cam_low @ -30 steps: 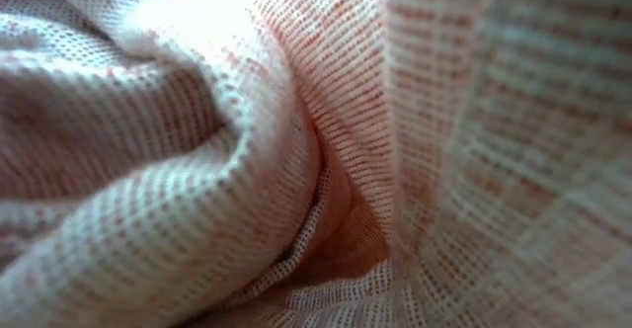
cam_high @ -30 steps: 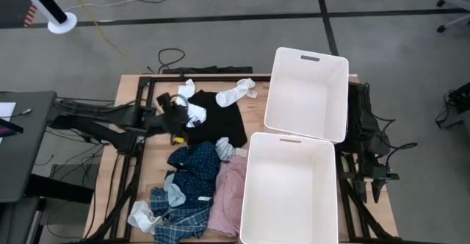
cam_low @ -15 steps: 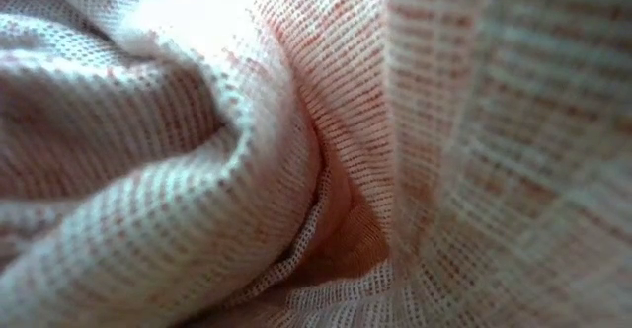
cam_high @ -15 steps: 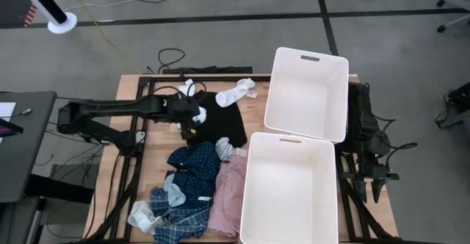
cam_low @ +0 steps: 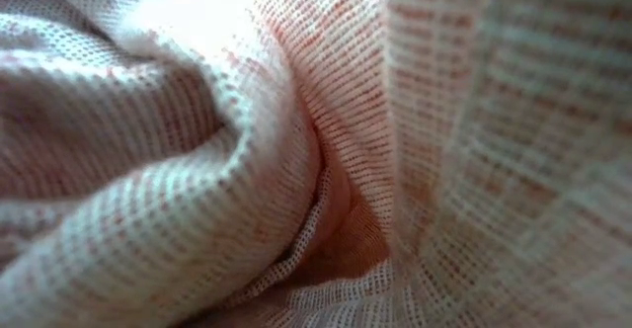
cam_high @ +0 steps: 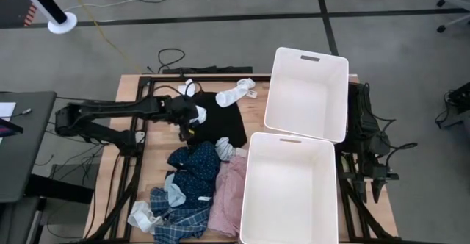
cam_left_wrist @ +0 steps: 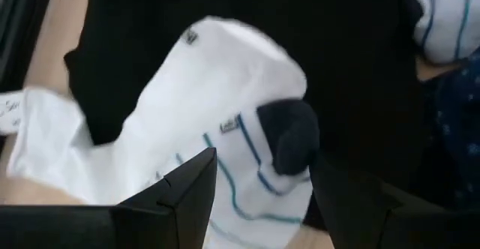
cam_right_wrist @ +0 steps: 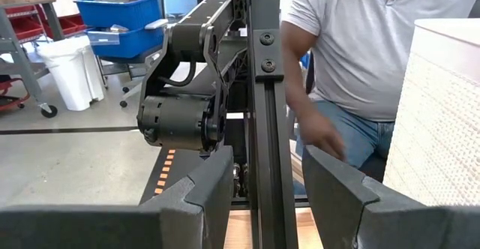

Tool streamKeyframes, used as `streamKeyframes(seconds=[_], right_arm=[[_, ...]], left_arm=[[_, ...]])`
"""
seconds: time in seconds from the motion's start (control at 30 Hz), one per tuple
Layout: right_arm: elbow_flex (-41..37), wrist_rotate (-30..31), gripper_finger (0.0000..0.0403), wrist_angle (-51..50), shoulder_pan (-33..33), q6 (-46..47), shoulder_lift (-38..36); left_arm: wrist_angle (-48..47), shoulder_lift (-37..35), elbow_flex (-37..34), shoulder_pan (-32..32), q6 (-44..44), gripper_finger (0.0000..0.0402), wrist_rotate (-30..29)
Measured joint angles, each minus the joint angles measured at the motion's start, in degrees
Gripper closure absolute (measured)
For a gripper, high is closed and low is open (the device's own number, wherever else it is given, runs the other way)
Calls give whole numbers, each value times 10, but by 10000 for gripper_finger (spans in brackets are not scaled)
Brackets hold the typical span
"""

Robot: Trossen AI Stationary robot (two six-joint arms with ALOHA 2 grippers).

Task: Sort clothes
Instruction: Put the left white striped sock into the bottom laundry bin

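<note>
A white sock with blue stripes and a dark patch [cam_high: 197,114] [cam_left_wrist: 225,91] lies on the black shirt [cam_high: 224,123]. My left gripper [cam_high: 189,120] [cam_left_wrist: 262,181] is open just over this sock, one finger on either side of its striped end. Two more white socks [cam_high: 236,92] [cam_high: 185,90] lie at the shirt's far edge. The navy dotted piece [cam_high: 197,167], the blue plaid shirt [cam_high: 180,218] and the pink piece [cam_high: 229,192] lie heaped at the near side. The pink piece [cam_low: 296,150] fills the low view. My right gripper [cam_right_wrist: 266,181] is open and empty at the table's right side [cam_high: 373,181].
Two large white bins take up the table's right half, one far [cam_high: 308,53] and one near [cam_high: 290,137]. A person [cam_right_wrist: 360,46] sits beyond the table's frame in the right wrist view. Bare wood shows left of the clothes [cam_high: 158,148].
My left arm has straightened out and carried its gripper a little toward the table's right edge, over the striped white sock on the black shirt. The clothes have stayed where they were.
</note>
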Motion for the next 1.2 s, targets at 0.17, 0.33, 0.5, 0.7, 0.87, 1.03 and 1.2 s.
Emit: streamKeyframes(seconds=[0.17, 0.33, 0.5, 0.7, 0.87, 1.03, 1.2], right_arm=[[0, 0, 226, 0, 0, 0, 0], [0, 0, 226, -1, 0, 0, 0], [0, 0, 226, 0, 0, 0, 1], [0, 0, 226, -1, 0, 0, 2], [0, -1, 226, 0, 0, 5, 2], [0, -5, 226, 113, -2, 16, 1], [0, -5, 226, 244, -9, -23, 1]], left_arm=[[55, 10, -26, 22, 20, 193, 30], [76, 22, -43, 45, 30, 208, 42], [80, 36, -44, 48, 48, 282, 58], [101, 43, -44, 48, 71, 387, 59], [107, 43, -44, 49, 69, 393, 58], [106, 44, -42, 49, 68, 397, 58], [69, 44, -9, 46, 61, 398, 56]])
